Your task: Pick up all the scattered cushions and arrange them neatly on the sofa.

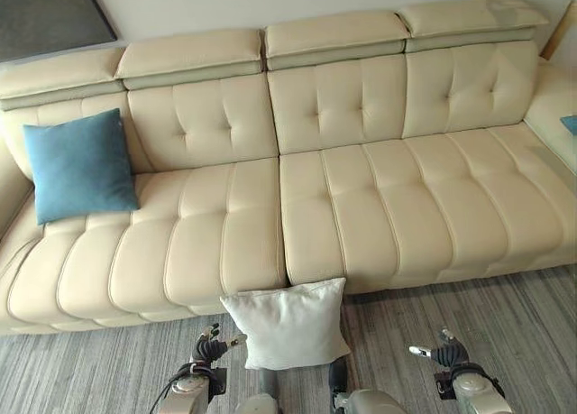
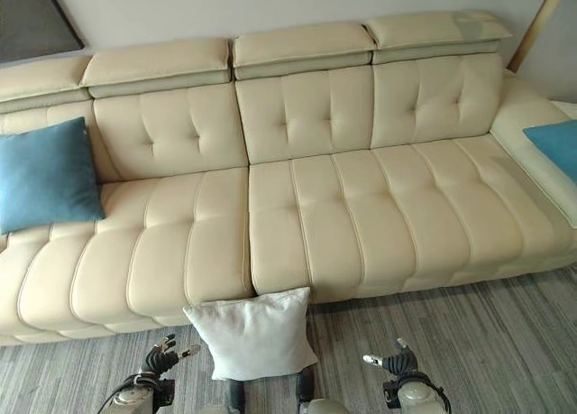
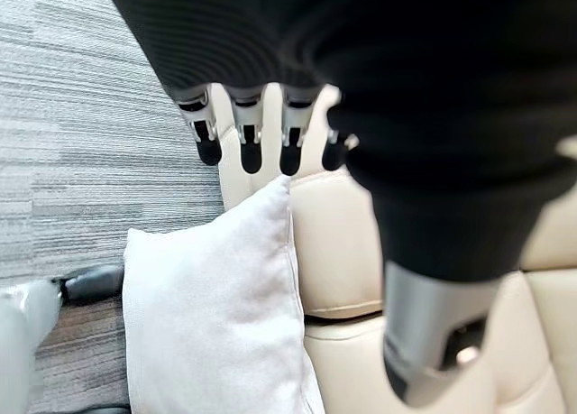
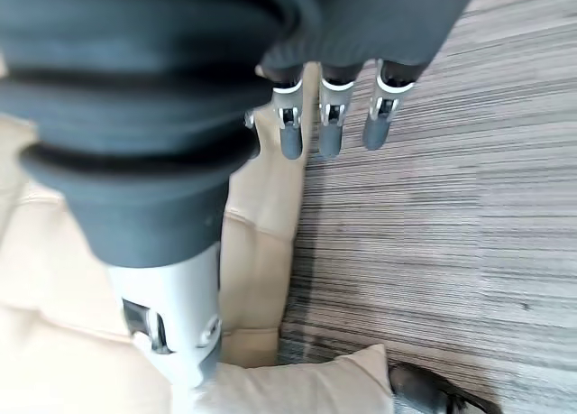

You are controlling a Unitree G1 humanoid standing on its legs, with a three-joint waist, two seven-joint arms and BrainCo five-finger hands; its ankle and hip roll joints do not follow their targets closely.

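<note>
A white cushion [image 1: 286, 324] stands on the floor, leaning against the front of the cream sofa [image 1: 379, 207] near its middle seam. A blue cushion [image 1: 79, 164] rests upright against the sofa's left backrest. Another blue cushion [image 2: 554, 148] lies on the sofa's right end section. My left hand [image 1: 209, 348] hovers low just left of the white cushion, with relaxed fingers [image 3: 251, 148] holding nothing. My right hand [image 1: 446, 351] hangs over the carpet to the cushion's right, apart from it, its fingers [image 4: 329, 125] straight and empty. The white cushion [image 3: 216, 315] shows close beside my left hand.
Grey striped carpet [image 1: 505, 324] runs along the sofa's front. A dark panel [image 1: 45, 17] lies behind the sofa at the far left. A wooden pole [image 2: 532, 22] leans by the wall at the far right. The middle seats carry nothing.
</note>
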